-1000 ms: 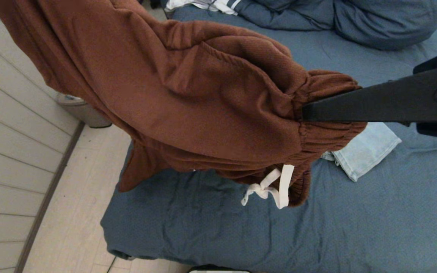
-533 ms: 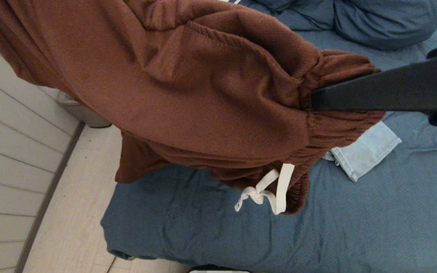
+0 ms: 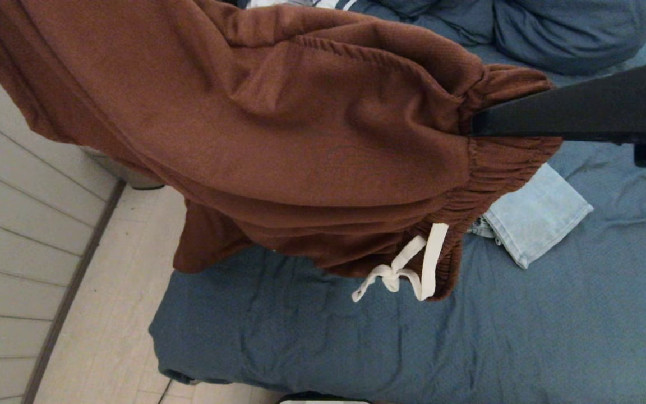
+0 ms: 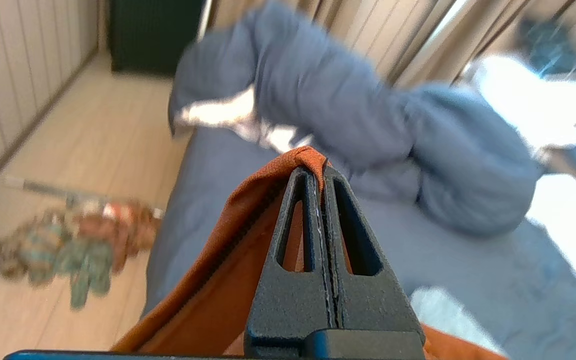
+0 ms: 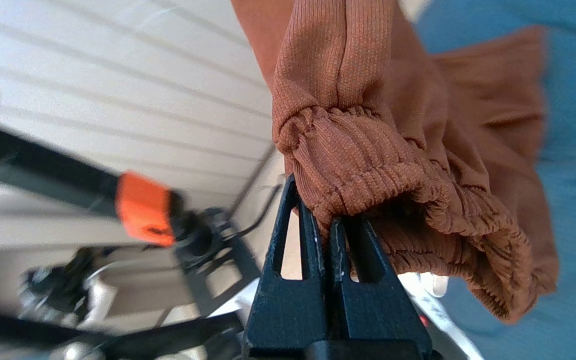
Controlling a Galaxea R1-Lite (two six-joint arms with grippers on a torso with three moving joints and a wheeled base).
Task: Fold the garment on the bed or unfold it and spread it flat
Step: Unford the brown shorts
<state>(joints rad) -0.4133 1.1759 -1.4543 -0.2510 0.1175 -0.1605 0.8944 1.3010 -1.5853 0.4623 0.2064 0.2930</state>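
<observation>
Fingers [image 4: 318,172] [image 5: 313,210] of both arms pinch brown shorts [image 3: 278,129] above bed [image 3: 525,336].

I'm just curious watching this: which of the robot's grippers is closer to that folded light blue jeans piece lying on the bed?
Right. The right gripper clamps the brown garment's waistband just above the folded jeans. The left gripper pinches the garment's other end, off toward the bed's floor-side edge.

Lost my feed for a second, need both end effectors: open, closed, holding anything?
Left end effector: closed on an edge of the brown garment.
Right end effector: closed on the garment's elastic waistband, lifted over the bed.
</observation>
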